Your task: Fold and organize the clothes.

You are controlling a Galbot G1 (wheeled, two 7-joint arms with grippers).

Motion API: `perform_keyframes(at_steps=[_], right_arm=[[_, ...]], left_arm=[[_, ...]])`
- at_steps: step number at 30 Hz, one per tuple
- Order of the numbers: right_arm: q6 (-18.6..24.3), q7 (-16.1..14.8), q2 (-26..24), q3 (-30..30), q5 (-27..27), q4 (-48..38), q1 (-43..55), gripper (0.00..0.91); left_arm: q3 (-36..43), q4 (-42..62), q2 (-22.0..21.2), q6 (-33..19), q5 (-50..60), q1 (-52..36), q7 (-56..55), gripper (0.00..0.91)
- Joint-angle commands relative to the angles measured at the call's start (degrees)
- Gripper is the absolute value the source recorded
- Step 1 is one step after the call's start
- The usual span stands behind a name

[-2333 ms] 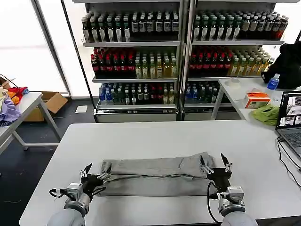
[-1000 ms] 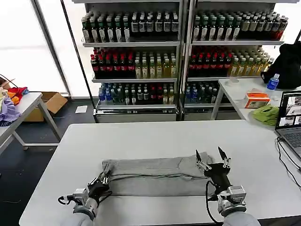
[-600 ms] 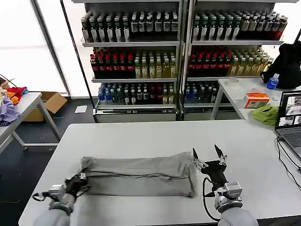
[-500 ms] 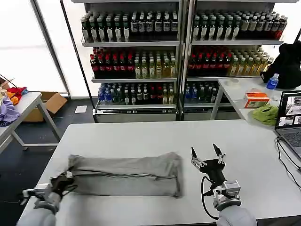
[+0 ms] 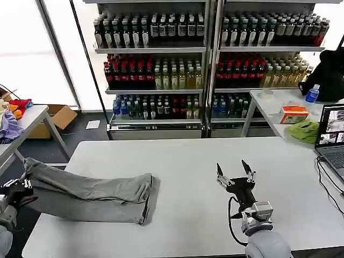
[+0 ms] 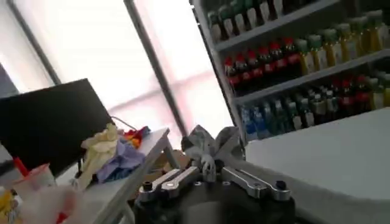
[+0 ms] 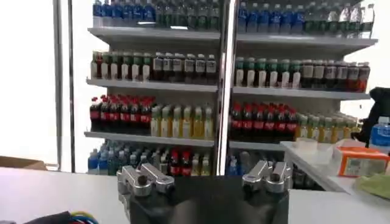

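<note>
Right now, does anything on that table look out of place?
Yes. The grey shirt lies askew, its left end pulled off the white table edge by the left hand, which is shut on it. The right hand hovers open above bare tabletop.

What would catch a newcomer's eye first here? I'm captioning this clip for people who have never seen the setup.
First, the grey shirt, folded into a long band, dragged to the white table's left edge by the left gripper, which is shut on its end. Next, the right gripper, open and raised over the table's middle. Behind stand shelves of bottled drinks.
</note>
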Motion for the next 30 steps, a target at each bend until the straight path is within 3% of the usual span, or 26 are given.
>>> perform_keyframes(at_steps=[1,5,18,30], right_arm=[[0.16,0.13,0.35,0.61,-0.69,0.22,-1.74,0.907],[0.12,0.25,1.03,2.38,-0.97,1.18,-4.02,0.907],[0.43,0.5,4.83,5.7,-4.09,3.57,-10.42,0.907],[0.6,0.53,5.67,6.15,-4.84,3.39,-11.6,0.907]], left_arm=[[16.12,-5.32,-6.07,0.47,5.11,-0.06,-0.76,0.0],[23.24,-6.6,-11.86,2.29,3.19,-3.09,-2.42,0.0],[38.38,-6.73,-14.44,4.27,1.9,-8.49,-3.85,0.0],[41.5,-7.82,-15.06,5.33,1.69,-8.59,-3.78,0.0]])
